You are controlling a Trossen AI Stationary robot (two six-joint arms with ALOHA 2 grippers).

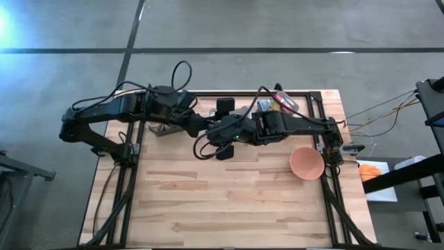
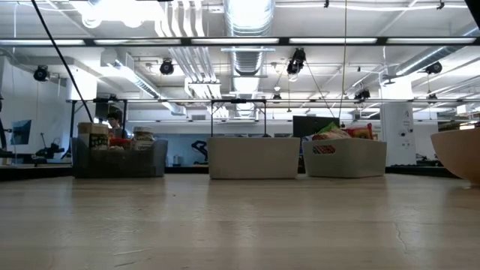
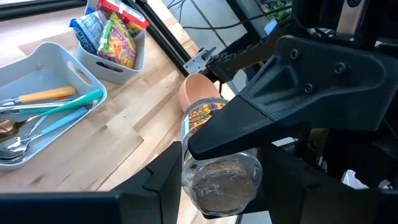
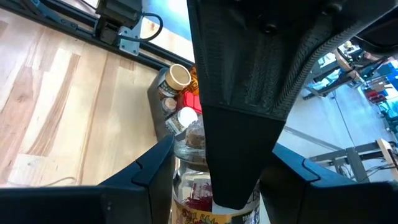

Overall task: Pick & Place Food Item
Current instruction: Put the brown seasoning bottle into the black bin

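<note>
A clear jar (image 3: 221,171) with brown contents and a yellow label is held in the air above the middle of the table, between both grippers. My left gripper (image 3: 221,186) is shut on its bottom end, which faces that wrist camera. My right gripper (image 4: 214,186) comes from the opposite side and is shut on the labelled part. In the high view my left gripper (image 1: 207,127) and my right gripper (image 1: 223,133) meet nose to nose and hide the jar. The low view shows neither gripper. My left gripper pinches the jar's clear bottom end (image 3: 186,180) between its two fingers (image 3: 163,183), one on each side of the round wall. It comes from the table's left, slanting down. The jar is clear of the table. My right gripper pinches the jar's labelled part (image 4: 186,208) between its two fingers (image 4: 146,177), one on each side. It comes from the table's right, slanting down. The jar's clear end points away from it, partly behind the left gripper's finger (image 4: 242,106).
A peach bowl (image 1: 306,163) stands near the table's right edge. A white bin of snack packets (image 3: 115,37) and a tray of cutlery (image 3: 59,68) stand along the far edge, and a dark bin of jars (image 4: 177,93) sits at the far left.
</note>
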